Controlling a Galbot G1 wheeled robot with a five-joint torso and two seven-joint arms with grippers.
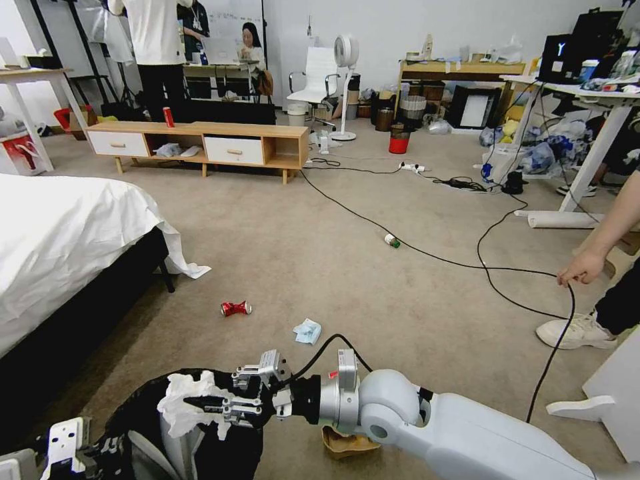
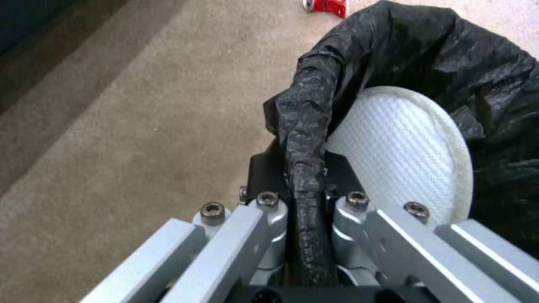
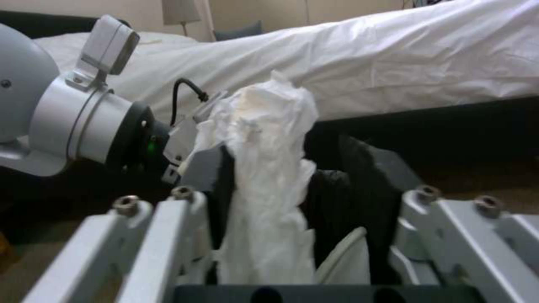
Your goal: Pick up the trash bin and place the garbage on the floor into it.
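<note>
Left wrist view: the bin (image 2: 449, 75) sat right at the left gripper (image 2: 306, 202), whose jaws were pinched narrow on a fold of liner at the rim, w/ a white ribbed oval thing (image 2: 404, 160) lying inside. In the head view we saw the bin (image 1: 143, 407) low at the robot's left, carried by that one rim pinch. The right gripper (image 1: 203, 403) reached across over the bin mouth w/ a white paper wad (image 1: 180, 393) in it. From the right wrist view the wad (image 3: 269, 139) stood up between the jaws, but we couldn't tell if it was clamped or already loose.

Risks as we judged them:
- The grip looked to be mostly on liner, so the plastic could slip or tear and the bin could sag or drop.
- A tilt would likely spill what was inside.
- If the wad clung to the right gripper, or was let go off-centre, it could land back on the floor (image 1: 373, 280).

The rest of the litter lay out front: a crushed can (image 1: 235, 307) and a blue tissue (image 1: 307, 331) near, a bottle (image 1: 392, 241) further off beside a cable (image 1: 467, 263), and a brown bag (image 1: 347, 443) under the right arm. The bag could get crushed or shoved by the arm. A person's hand (image 1: 581, 269) held the cable at the right, so driving toward the bottle risked snagging it.
</note>
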